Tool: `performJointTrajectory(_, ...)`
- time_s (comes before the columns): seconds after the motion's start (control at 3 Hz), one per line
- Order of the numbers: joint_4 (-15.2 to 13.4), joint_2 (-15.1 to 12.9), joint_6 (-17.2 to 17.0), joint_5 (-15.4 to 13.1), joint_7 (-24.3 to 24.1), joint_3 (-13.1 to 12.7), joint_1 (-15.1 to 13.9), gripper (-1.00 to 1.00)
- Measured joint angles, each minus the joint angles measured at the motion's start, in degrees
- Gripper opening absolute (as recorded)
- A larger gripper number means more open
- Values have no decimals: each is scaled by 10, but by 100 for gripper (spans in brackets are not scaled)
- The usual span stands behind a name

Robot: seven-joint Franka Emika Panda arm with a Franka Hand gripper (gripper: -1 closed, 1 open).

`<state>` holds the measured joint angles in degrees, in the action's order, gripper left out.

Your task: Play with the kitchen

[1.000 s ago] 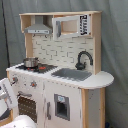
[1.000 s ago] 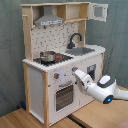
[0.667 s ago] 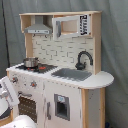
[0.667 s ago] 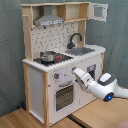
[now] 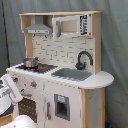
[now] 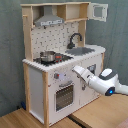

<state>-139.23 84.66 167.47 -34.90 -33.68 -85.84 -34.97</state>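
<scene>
The kitchen stands on the floor, its front panel right at the pincer, near the knobs above the oven door. A pot sits higher, on the stovetop. Whether the pincer is apart or together, I cannot tell.

The kitchen stands upright — white panels, light-wood frame; black faucet beside a grey sink; a small pot sits on the stovetop. Its oven door is shut.

matt white and light-wood kitchen, shiny metal pot, glossy white arm
</scene>
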Motion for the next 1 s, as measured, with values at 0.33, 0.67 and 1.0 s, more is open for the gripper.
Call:
performJointTrajectory(0.33,-18,0,27,0,48,17,0,100)
performJointTrajectory(0.67,-50,0,67,-1,86,25,-1,100)
performJointTrajectory(1.0,-86,2,104,-2,117,25,-1,100)
